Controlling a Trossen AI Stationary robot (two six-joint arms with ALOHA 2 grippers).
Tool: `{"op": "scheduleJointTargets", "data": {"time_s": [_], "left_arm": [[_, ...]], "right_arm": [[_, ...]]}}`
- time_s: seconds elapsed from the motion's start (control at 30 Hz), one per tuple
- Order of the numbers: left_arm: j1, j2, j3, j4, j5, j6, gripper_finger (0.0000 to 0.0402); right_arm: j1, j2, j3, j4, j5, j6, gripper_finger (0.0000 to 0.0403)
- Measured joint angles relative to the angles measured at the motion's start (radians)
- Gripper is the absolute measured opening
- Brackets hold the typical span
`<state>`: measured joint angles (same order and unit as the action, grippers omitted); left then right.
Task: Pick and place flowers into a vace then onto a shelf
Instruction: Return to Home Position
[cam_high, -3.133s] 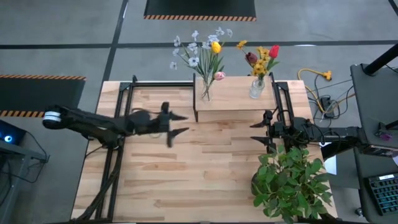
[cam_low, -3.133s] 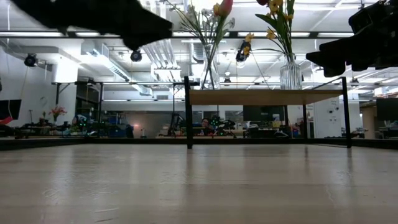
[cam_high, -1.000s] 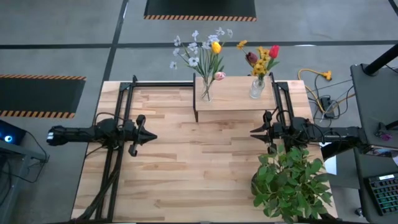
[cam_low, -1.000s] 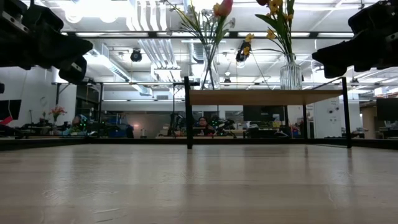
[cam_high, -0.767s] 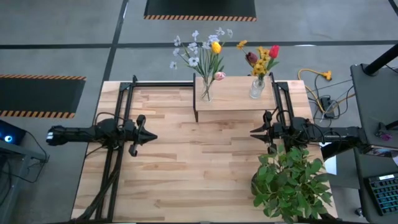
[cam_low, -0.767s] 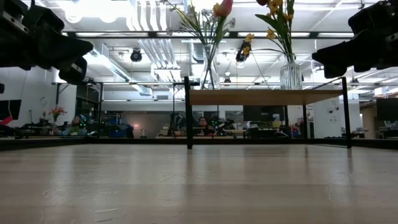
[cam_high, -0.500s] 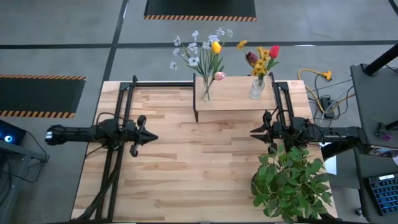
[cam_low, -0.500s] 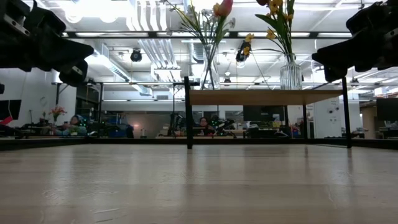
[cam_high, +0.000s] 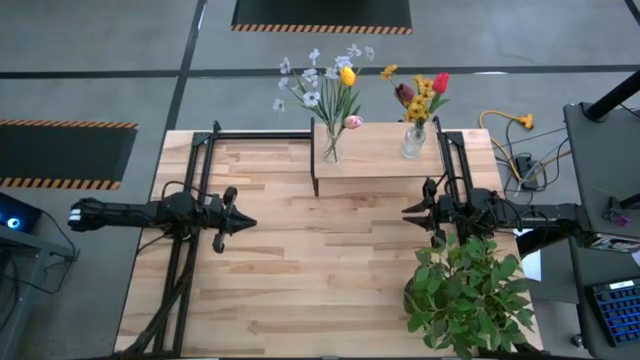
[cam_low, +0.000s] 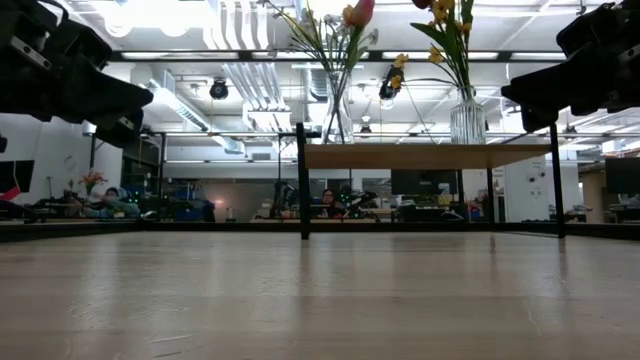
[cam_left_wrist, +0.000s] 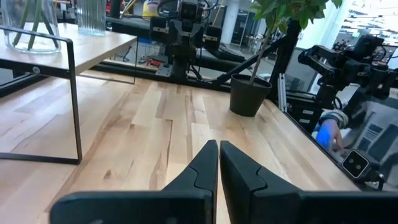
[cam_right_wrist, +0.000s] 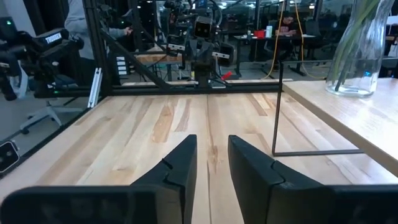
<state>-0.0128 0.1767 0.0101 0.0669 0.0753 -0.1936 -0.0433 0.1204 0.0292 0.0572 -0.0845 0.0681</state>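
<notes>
Standing on the shelf, a little right of the middle of the table's far edge: two clear vases, both filled.
- Left vase: close to the shelf's left edge. It holds the flowers in pale blue-white, with one yellow and one pink head, and they lean out past the table's far edge.
- Right vase: near the shelf's right end. It holds the red, dark red and yellow bunch.
- Left gripper: hangs above the left half of the table, pointing toward the middle, well apart from the shelf. Its fingers are pressed together, with only a sliver between them in the left wrist view.
- Right gripper: above the right side, just in front of the shelf's right front leg. Its fingers stand slightly parted and hold nothing.
- Open room: bare planking lies between the two grippers and across the whole near left part of the table.
- Potted plant: fills the near right corner, and its leaves reach up to the right arm.
- Black frame rails: run along both sides of the table.

Cut off or obscured:
- In the low view the flower tops run out of the picture, and both grippers are dark shapes at the upper corners.
- In the left wrist view only the bases of the vases show.
- Whether the plant's leaves touch the right arm cannot be told.
</notes>
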Motion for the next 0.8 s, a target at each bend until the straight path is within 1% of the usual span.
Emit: {"op": "scheduleJointTargets", "data": {"time_s": [0.33,0.8], "left_arm": [[0.000,0.041,0.000,0.000,0.000,0.000,0.0000],[0.000,0.074,0.000,-0.001,0.000,0.000,0.0000]], "right_arm": [[0.000,0.000,0.000,0.000,0.000,0.000,0.0068],[0.000,0.000,0.000,0.000,0.000,0.000,0.0088]]}}
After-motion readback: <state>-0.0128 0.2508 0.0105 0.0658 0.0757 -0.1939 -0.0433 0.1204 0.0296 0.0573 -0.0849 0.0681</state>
